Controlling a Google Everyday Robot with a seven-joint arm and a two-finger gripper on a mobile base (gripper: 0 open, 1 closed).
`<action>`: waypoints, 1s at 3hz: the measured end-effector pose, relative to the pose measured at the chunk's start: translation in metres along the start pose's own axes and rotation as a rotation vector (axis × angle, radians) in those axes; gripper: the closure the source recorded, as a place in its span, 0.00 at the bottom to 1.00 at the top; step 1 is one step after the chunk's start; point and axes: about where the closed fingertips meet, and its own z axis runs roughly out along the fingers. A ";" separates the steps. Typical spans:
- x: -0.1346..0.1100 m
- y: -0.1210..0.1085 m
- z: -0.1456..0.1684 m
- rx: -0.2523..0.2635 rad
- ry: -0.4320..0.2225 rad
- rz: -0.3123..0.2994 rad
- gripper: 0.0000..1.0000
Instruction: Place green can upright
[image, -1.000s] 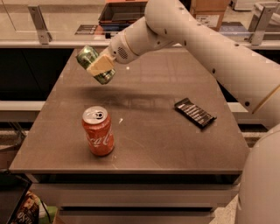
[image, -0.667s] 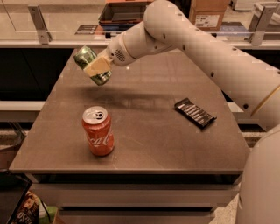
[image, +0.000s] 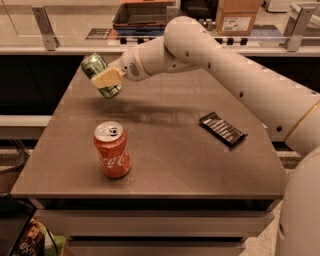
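Green can (image: 94, 65): held in the air over the far left part of the worktop, clear of the surface. Tilted, neither upright nor flat, with one end up and to the left and the other down and to the right. Mottled green body visible above and below the finger that crosses it.

Pincer (image: 105, 78): clamped on the green can across its middle. One pale finger (image: 108, 77) lies flat over the near side of the body, with the other hidden behind the can.

Arm (image: 225, 62): white and thick, coming in from the right edge and crossing above the far half of the worktop, wrist pointing left toward the can.

Cola can (image: 112, 151): red, standing upright on the near left part of the worktop with its silver pull-tab end up. Nearer the camera than the green can and well apart from it.

Dark packet (image: 222, 129): flat and oblong, lying skewed on the right side of the worktop, well apart from both cans.

Worktop (image: 170, 167): grey-brown, matte, narrowing toward the far edge.

Robot body (image: 300, 215): white curved shell filling the lower right corner.

Background: a counter beyond the worktop, carrying a cardboard box (image: 234, 17) and a dark tray (image: 142, 15).
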 end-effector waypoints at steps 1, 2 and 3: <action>-0.001 0.001 0.004 0.015 -0.055 -0.009 1.00; -0.005 0.002 0.007 0.034 -0.111 -0.033 1.00; -0.006 0.000 0.013 0.025 -0.158 -0.045 1.00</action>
